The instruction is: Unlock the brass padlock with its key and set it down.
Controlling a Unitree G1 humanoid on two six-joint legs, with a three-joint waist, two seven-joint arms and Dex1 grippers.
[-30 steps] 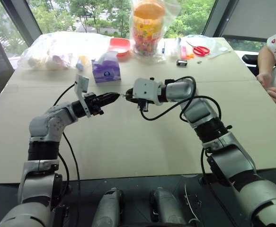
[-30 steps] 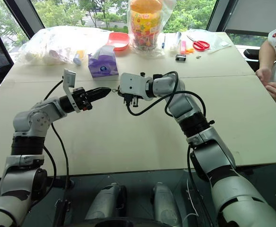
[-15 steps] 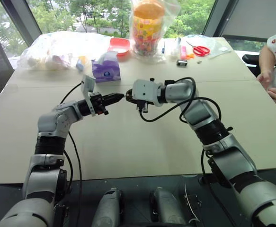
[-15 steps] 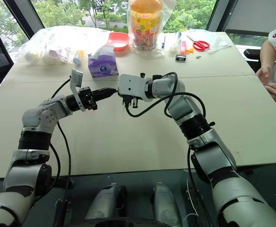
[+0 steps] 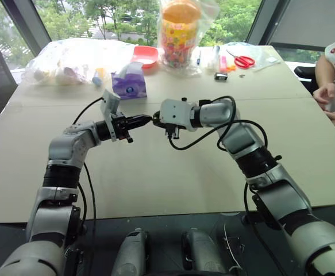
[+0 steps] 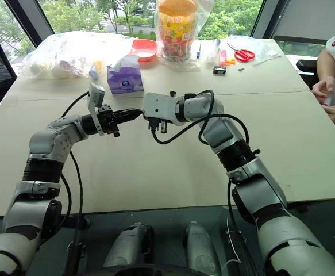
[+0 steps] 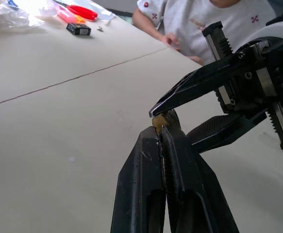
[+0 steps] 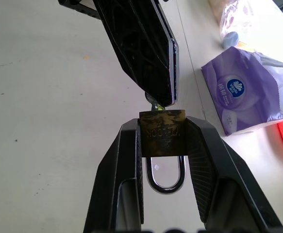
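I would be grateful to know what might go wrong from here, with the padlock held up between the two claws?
1. The right claw pinches the brass padlock by its narrow sides, above the table; a twist from the key might make it slip and drop.
2. The left claw is shut on that tiny key, so it could slide out instead of turning.

The brass padlock (image 8: 162, 139) bears stamped lettering across its body, too worn to make out. The purple tissue pack (image 8: 248, 91), beside the padlock, carries a round blue-and-white emblem with tiny print that cannot be read. No other writing can be read.
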